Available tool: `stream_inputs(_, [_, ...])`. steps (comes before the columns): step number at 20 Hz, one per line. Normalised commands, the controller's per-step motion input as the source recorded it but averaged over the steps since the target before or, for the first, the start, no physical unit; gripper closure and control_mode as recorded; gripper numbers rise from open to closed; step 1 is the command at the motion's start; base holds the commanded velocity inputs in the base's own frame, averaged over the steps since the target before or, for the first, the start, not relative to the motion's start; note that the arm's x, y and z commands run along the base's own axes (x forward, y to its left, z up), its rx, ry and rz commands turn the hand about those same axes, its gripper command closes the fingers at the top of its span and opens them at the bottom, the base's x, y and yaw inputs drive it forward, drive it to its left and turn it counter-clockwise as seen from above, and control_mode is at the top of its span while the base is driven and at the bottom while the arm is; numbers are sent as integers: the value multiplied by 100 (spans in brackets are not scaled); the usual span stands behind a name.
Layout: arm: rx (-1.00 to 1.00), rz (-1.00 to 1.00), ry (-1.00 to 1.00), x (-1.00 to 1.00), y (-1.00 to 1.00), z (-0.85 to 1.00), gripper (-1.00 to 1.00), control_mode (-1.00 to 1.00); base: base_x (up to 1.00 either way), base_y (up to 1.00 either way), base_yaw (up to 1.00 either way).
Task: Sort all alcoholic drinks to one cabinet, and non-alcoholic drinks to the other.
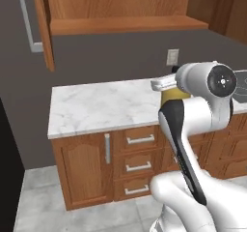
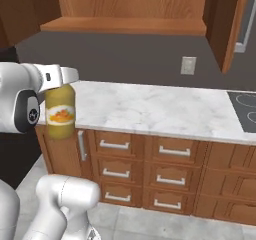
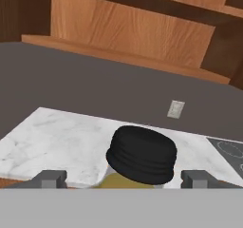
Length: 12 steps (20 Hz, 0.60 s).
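Observation:
The large rounded orange-yellow juice bottle, a non-alcoholic drink with a black cap and orange label, hangs upright in the air just before the counter's front edge. My gripper is shut on its upper body from the side, with the jaws wide. One finger tip stands on each side of the bottle. In the left base view the bottle peeks out behind my arm, beside the gripper. An open brown wall cabinet with a bare shelf hangs above the counter.
A white marble counter tops wooden drawers with silver handles. A wall outlet sits on the grey backsplash. A dark stovetop lies at the counter's right end. The open cabinet door juts out at the right.

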Motion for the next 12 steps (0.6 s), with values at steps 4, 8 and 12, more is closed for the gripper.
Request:
stream_inputs(4, [0,0,0,0,0,0,100,100,70,0,0])
stream_inputs(8, [0,0,0,0,0,0,100,100,65,0,0])
stream_inputs(12, [0,0,0,0,0,0,100,100,60,0,0])
